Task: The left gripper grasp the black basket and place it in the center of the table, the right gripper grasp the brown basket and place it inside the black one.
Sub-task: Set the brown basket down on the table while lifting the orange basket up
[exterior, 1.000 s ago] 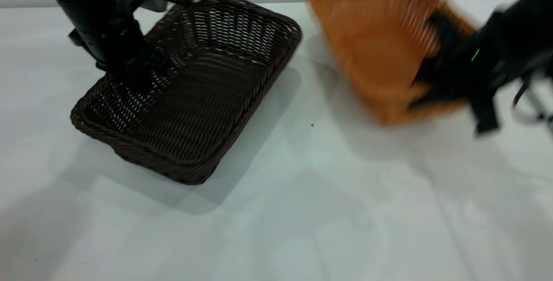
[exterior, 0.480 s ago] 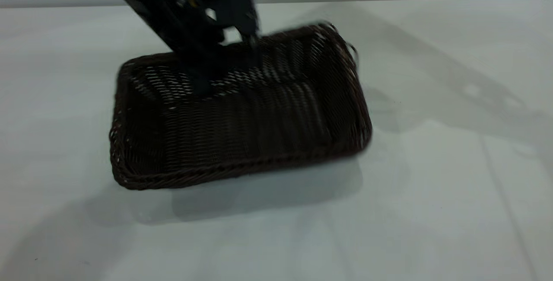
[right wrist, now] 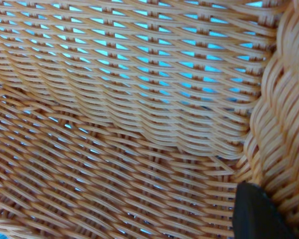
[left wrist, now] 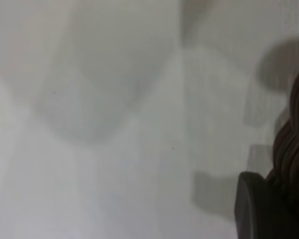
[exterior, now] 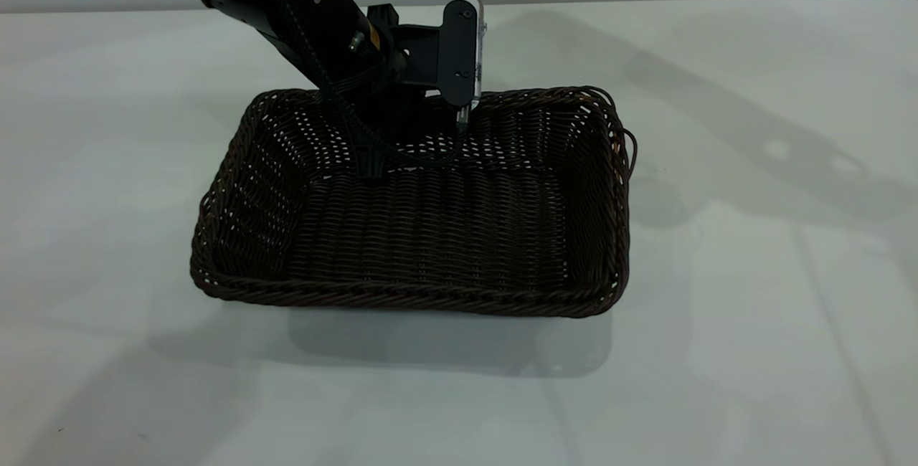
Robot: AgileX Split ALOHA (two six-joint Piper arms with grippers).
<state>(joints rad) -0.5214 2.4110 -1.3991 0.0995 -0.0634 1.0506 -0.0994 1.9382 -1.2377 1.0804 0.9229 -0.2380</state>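
The black basket [exterior: 430, 236] sits flat near the middle of the table [exterior: 753, 272], long axis running left to right, open side up; its dark wicker walls flare out under a braided rim; the left gripper [exterior: 401, 129] slants down from the upper left and pinches the far wall; the brown basket [right wrist: 114, 124], tan weave, hangs above the table's far right, pinched at its braided rim by the right gripper [right wrist: 256, 214].
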